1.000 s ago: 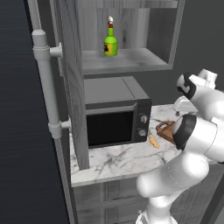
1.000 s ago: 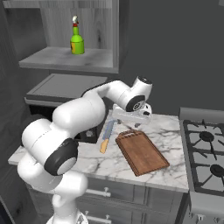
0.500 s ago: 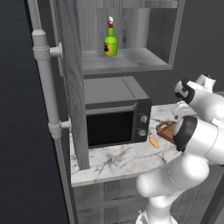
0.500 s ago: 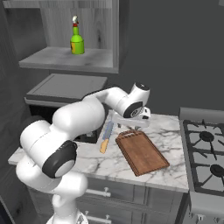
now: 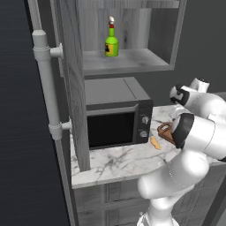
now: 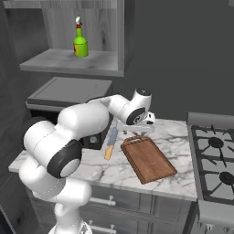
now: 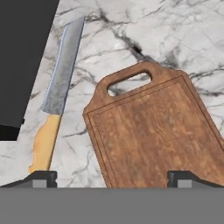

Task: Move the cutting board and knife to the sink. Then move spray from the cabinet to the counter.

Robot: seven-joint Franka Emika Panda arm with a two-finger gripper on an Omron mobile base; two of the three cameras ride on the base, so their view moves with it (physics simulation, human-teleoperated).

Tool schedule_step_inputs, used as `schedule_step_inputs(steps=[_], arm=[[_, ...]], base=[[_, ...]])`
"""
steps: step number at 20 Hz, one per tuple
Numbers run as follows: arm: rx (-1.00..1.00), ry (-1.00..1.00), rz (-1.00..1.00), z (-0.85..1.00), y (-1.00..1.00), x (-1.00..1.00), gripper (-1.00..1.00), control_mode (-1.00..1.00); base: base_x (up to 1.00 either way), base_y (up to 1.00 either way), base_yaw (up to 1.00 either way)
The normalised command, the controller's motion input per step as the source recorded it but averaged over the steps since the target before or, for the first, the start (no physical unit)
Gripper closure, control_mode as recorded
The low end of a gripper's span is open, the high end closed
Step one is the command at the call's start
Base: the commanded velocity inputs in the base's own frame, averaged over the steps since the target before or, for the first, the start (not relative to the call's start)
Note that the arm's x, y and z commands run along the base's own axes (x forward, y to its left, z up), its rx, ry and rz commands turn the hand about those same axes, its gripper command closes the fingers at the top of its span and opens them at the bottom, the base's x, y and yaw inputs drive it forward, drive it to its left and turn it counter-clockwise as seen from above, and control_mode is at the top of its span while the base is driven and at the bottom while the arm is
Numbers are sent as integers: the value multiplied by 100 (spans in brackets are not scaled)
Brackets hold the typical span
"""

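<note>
Over the last second the end effector point(image 6: 145, 124) has lowered slightly toward the counter point(image 6: 178, 132) and shifted toward the handle end of the cutting board point(image 6: 148, 158). In the left base view the wrist now sits lower and nearer the board's handle. Jaw spread is unchanged, fully apart.

both base views look forward and down from behind the white arm, left and right, sharing the veined white marble counter point(image 5: 114, 161) point(image 6: 180, 137). the hand view looks steeply down, close above the reddish-brown wooden cutting board point(image 7: 159, 131) just ahead of the fingertips.
</note>
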Motion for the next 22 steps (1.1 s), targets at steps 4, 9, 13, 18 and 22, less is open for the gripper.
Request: schedule_step_inputs(steps=[4,9,13,18,22], arm=[[0,-7,0,-19,0,28,-100,-100],[0,-7,0,-17,-1,25,-100,-100],[0,0,0,-11,-5,31,-100,-100],[0,1,0,-9,-11,36,-100,-100],[0,0,0,-5,-16,32,-100,-100]], base=[[0,0,0],[0,0,0],[0,0,0],[0,0,0],[0,0,0]])
